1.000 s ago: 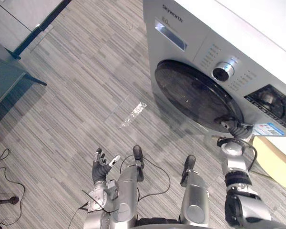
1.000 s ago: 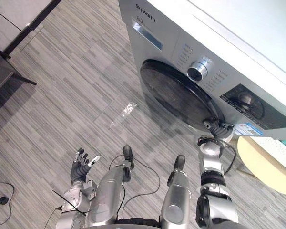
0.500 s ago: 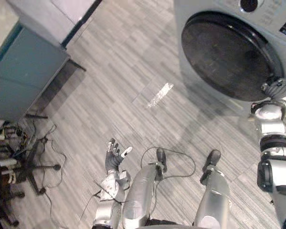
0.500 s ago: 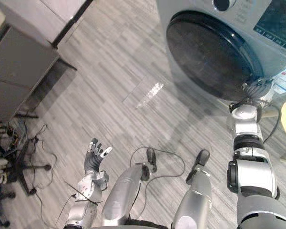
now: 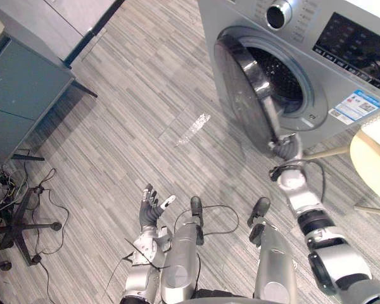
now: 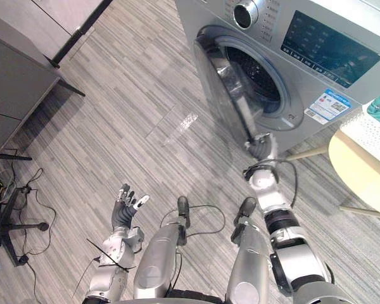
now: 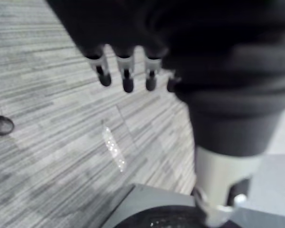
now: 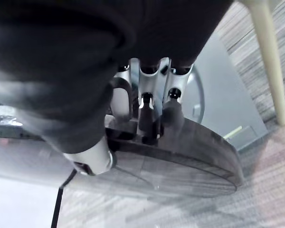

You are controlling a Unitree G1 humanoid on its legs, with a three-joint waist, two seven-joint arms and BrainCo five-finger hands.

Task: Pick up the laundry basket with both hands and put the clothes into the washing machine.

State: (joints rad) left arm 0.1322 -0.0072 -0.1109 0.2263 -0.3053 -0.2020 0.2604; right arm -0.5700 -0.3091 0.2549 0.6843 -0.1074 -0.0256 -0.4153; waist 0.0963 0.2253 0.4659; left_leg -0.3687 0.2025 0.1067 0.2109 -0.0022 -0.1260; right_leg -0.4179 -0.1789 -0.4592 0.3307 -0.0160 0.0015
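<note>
While right hand (image 5: 285, 149) grips the rigid door (image 5: 244, 82) rim | left hand (image 5: 149, 212) spread, empty | basket (image 6: 367, 130) likely light, stiff: take both sides.

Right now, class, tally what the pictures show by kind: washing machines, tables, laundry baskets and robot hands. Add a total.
Washing machine: 1
Table: 1
Laundry basket: 1
Robot hands: 2 (left hand open; right hand, fingers curled on the door)
Total: 5
</note>
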